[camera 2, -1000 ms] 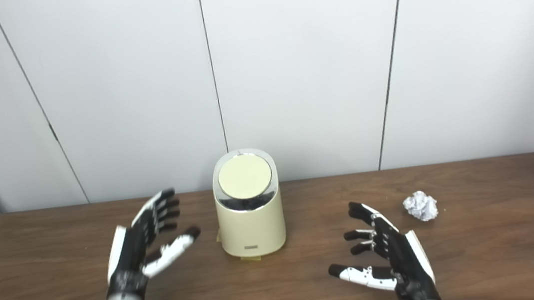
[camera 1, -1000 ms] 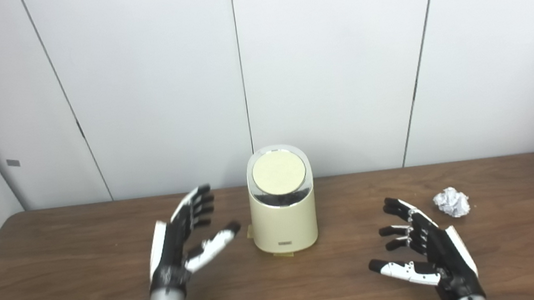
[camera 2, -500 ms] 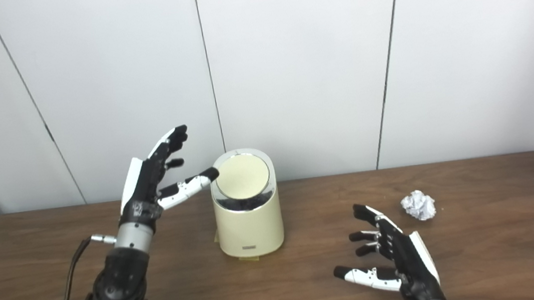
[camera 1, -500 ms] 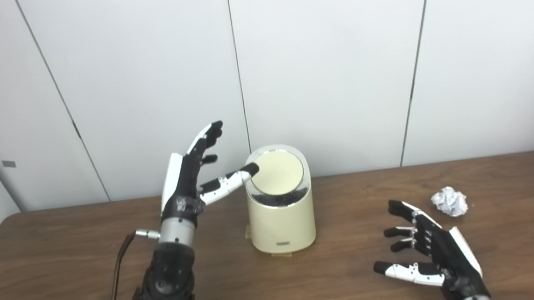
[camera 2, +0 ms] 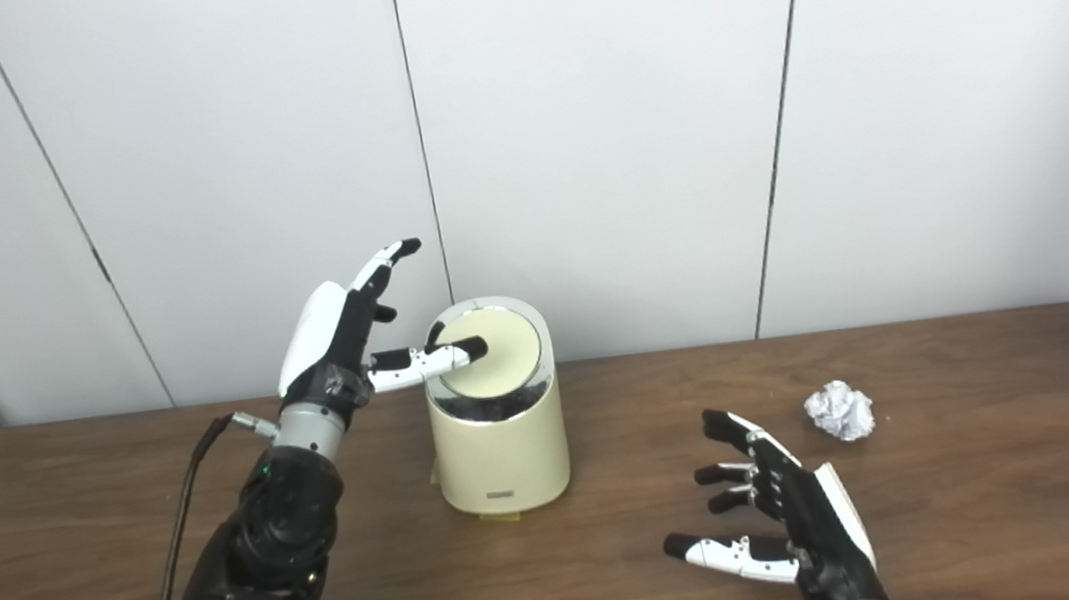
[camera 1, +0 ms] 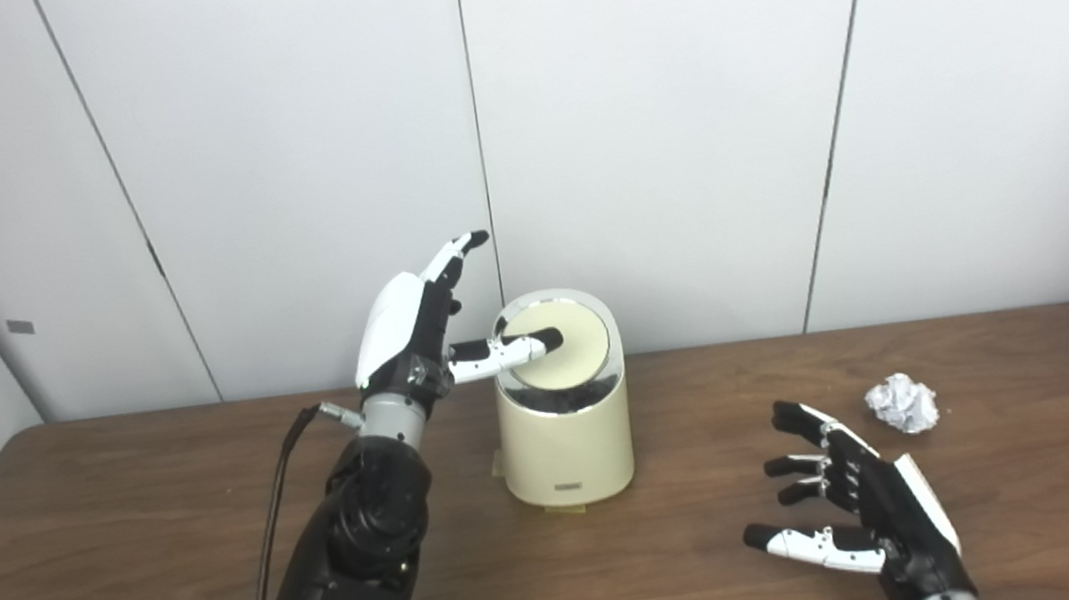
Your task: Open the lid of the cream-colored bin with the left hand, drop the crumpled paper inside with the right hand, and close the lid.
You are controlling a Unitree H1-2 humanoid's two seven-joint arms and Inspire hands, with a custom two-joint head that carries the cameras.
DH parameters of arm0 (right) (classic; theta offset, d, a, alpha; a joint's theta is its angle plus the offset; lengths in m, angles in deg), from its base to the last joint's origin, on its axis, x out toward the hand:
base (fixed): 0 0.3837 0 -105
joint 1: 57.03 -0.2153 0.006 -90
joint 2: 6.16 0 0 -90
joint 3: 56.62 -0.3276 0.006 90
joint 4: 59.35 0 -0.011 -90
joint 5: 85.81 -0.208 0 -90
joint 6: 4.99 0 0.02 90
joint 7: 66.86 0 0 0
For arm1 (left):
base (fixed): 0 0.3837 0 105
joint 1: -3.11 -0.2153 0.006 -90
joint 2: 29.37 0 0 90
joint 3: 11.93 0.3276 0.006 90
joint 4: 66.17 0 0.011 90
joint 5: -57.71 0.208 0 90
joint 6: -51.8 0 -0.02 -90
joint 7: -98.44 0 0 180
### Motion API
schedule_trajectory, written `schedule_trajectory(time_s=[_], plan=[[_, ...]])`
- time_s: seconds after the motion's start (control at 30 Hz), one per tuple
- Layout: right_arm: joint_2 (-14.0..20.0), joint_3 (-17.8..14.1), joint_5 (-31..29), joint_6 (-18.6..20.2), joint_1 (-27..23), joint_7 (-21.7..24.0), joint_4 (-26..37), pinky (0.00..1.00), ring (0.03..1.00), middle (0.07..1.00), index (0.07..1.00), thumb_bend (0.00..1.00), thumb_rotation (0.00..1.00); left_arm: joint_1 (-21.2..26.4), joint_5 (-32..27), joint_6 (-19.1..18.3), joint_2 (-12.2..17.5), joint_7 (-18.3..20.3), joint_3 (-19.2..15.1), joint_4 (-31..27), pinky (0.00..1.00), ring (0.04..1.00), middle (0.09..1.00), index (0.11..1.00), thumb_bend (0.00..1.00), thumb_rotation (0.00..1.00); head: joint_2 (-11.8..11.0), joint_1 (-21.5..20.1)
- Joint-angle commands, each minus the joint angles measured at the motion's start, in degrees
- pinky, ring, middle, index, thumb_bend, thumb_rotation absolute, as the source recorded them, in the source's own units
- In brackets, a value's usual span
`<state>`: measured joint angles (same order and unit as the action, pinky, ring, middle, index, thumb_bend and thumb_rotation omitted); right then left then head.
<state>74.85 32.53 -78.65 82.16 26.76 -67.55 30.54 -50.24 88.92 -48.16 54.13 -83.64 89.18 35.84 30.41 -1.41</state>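
the cream-colored cylindrical plastic bin (camera 1: 565, 437) stands upright on the dark brown wooden bench (camera 1: 120, 548), near the bench's far edge and close to the white panelled wall (camera 1: 656, 125). its round cream lid (camera 1: 568, 346), ringed by a shiny rim, is tilted toward the camera and sits down on the bin, with a dark band showing just below its front edge.

the left hand (camera 1: 416, 323) is raised just left of the bin at lid height, holding nothing, its fingers (camera 1: 458, 248) open and pointing up and away. its white thumb (camera 1: 510, 351) reaches sideways over the rim and across the left half of the lid; the dark tip lies over the lid's face, though whether it presses on it cannot be told.

the right hand (camera 1: 860, 504) is low over the bench, to the right of the bin and nearer the camera, palm turned inward, fingers apart and empty.

the crumpled white ball of paper (camera 1: 903, 403) lies on the bench to the right of the bin, beyond the right hand's fingertips and apart from them.
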Motion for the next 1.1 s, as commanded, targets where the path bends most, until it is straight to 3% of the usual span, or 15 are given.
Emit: schedule_trajectory(time_s=[0.0,0.2,0.6,1.07], plan=[[0.0,0.1,0.6,-2.6,-1.7,-0.7,2.1,0.54,0.672,0.843,0.823,0.77,0.09,3.7,1.8,0.0,0.7,-0.4,0.7,-0.4,0.78,0.991,0.983,0.976,0.97,0.39,0.1,-0.1],[-0.2,0.2,0.9,-2.4,-1.6,-0.9,2.5,0.54,0.672,0.839,0.815,0.77,0.06,3.9,4.1,-1.2,1.6,0.4,3.0,0.4,0.90,1.000,1.000,0.999,1.00,0.39,0.2,-0.2],[-0.5,0.7,1.7,-2.1,-1.5,-1.6,2.9,0.53,0.668,0.837,0.819,0.77,0.08,4.2,9.6,-3.1,2.4,0.6,6.2,0.6,0.92,1.000,0.998,1.000,0.98,0.28,0.5,-0.4],[-0.9,1.0,2.3,-2.1,-1.6,-1.5,3.3,0.51,0.645,0.837,0.820,0.77,0.08,5.7,16.2,-10.5,2.0,3.2,9.2,-0.4,1.00,1.000,1.000,0.998,0.94,0.20,0.8,-0.6]])
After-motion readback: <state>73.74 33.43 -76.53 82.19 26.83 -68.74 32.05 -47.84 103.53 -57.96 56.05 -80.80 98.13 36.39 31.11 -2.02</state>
